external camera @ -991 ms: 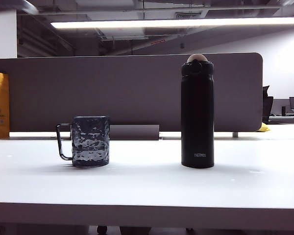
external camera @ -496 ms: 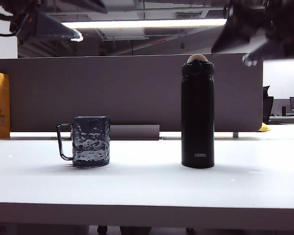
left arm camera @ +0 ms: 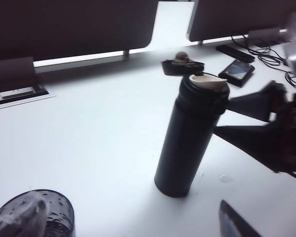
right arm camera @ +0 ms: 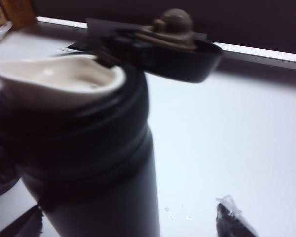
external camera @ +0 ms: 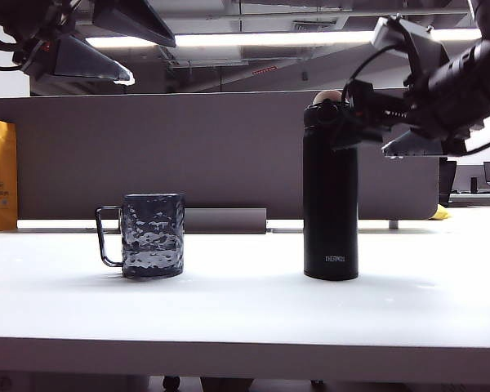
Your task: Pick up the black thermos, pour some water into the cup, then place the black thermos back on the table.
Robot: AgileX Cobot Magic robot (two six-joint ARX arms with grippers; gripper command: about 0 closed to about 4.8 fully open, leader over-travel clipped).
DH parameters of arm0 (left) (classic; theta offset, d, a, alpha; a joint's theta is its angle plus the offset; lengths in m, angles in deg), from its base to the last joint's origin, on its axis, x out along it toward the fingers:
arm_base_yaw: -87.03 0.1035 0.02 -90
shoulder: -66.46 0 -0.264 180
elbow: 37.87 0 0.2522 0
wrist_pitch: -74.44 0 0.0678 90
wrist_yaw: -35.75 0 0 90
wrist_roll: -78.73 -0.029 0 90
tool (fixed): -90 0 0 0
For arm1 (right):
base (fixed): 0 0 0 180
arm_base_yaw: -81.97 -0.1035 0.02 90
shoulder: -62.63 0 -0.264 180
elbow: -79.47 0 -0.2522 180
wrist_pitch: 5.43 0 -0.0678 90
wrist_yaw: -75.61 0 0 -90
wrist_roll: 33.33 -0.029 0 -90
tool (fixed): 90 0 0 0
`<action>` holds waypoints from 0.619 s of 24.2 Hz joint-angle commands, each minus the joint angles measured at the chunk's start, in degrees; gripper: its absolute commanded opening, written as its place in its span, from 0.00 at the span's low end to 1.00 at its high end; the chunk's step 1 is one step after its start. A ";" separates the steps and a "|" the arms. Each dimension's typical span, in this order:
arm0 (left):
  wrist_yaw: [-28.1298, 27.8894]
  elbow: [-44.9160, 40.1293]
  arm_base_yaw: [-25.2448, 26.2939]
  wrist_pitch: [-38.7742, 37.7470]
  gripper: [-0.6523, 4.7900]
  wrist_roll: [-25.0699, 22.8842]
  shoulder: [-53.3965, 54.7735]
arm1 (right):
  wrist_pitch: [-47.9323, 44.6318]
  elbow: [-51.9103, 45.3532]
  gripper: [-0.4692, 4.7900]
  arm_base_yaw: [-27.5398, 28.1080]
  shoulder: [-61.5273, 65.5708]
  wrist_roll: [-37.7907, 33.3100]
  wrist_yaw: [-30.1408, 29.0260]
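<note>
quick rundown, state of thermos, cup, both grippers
black thermos: upright on the table, flip lid open
cup: upright on the table, handle away from the thermos
right gripper: open, beside the thermos top
left gripper: open, high above the cup

White "THERMOS" lettering stands near the black thermos (external camera: 330, 192) base.

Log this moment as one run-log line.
phase: approach | right gripper: open, beside black thermos top | left gripper: open, above cup | thermos: upright on table, lid open
</note>
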 commanded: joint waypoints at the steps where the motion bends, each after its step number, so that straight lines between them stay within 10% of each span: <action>1: 0.39 0.31 -0.07 -0.37 1.00 -0.63 -0.02 | -4.90 0.35 1.00 -0.13 2.73 -0.20 -0.57; 15: 0.70 0.31 -0.07 -1.88 1.00 -0.76 0.00 | -21.64 0.42 1.00 -0.33 15.23 -0.42 -3.08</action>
